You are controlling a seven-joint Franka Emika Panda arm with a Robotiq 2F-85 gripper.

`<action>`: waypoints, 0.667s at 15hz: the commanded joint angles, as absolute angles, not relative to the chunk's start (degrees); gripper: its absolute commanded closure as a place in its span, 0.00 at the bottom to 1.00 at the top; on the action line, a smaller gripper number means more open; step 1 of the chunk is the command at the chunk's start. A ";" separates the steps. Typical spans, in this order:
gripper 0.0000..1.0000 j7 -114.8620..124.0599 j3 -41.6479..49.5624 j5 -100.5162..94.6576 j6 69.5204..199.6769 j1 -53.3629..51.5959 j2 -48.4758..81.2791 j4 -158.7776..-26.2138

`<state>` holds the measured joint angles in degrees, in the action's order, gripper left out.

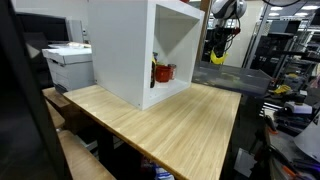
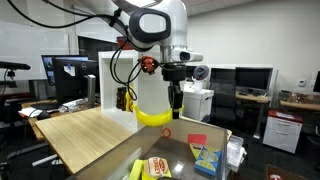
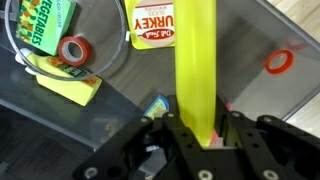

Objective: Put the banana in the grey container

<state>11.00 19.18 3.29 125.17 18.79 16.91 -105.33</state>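
The banana (image 3: 193,55) is bright yellow and runs up from my jaws in the wrist view. My gripper (image 3: 196,135) is shut on its lower end. In an exterior view the gripper (image 2: 175,103) hangs above the grey container (image 2: 176,150), with the banana (image 2: 152,116) curving out to the side below it. The container's grey floor (image 3: 245,35) lies under the banana in the wrist view. In an exterior view the gripper (image 1: 220,42) and a bit of the yellow banana (image 1: 217,58) show beyond the far end of the wooden table.
In the container lie a turkey package (image 3: 158,22), a green vegetables box (image 3: 42,25), a red tape roll (image 3: 72,49), a red ring (image 3: 278,60) and a yellow block (image 3: 70,87). A big white box (image 1: 125,50) stands on the wooden table (image 1: 170,120).
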 commanded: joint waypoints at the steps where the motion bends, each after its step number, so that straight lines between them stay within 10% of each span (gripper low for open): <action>1: 0.40 12.23 18.83 5.75 122.42 19.89 17.74 -102.86; 6: 0.05 14.07 19.27 3.83 121.76 19.14 15.16 -101.99; 10: 0.00 11.15 18.67 2.78 120.47 18.44 9.79 -103.40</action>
<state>12.83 19.20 3.98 122.82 18.99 15.32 -101.27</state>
